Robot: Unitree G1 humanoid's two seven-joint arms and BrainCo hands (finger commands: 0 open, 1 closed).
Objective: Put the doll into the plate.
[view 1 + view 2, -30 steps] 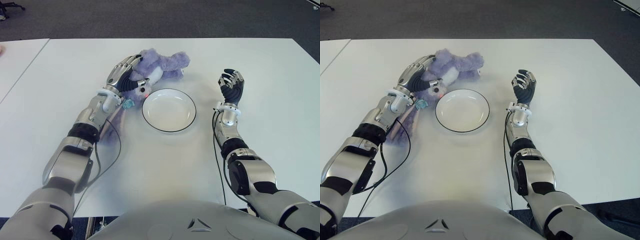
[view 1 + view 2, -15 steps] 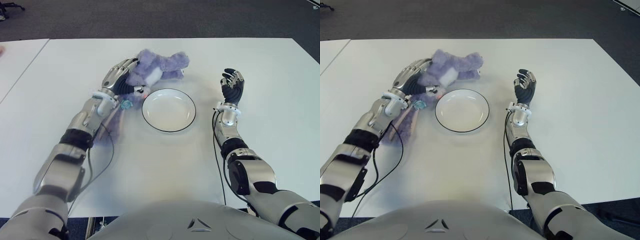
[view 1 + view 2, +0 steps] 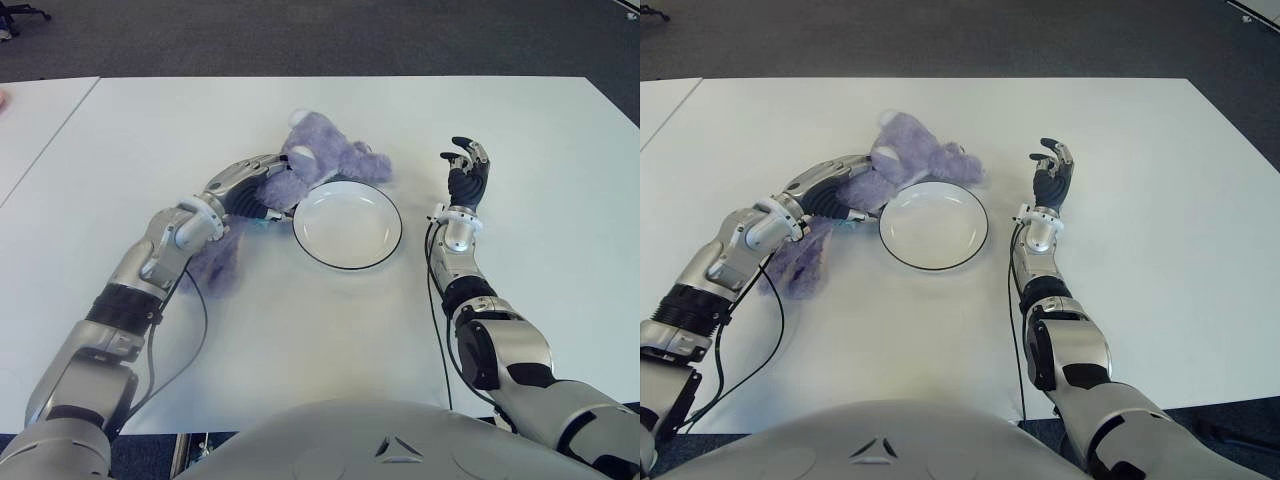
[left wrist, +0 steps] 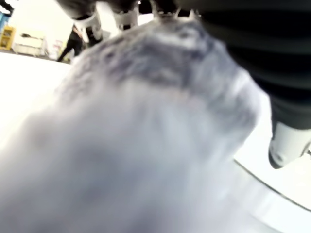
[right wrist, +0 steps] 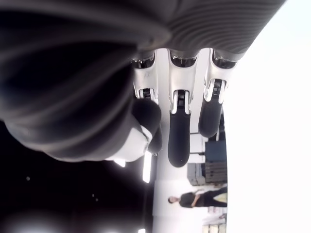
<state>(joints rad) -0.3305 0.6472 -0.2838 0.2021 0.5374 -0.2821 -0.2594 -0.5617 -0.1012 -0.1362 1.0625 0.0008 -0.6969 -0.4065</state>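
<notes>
eye views: the left hand point(image 3: 255, 190) is open around the doll point(image 3: 325, 160), which lies at the plate point(image 3: 347, 224)'s far-left rim, long axis along that rim. the right hand point(image 3: 466, 172), fingers loosely apart and empty, shows right of the plate. left wrist view: purple fur against the fingers point(image 4: 286, 131), plate rim just beyond.

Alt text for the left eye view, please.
The robot's left hand is open around a purple plush doll at the far-left rim of an empty white plate on a white table. The right hand, holding nothing, is raised right of the plate.
</notes>
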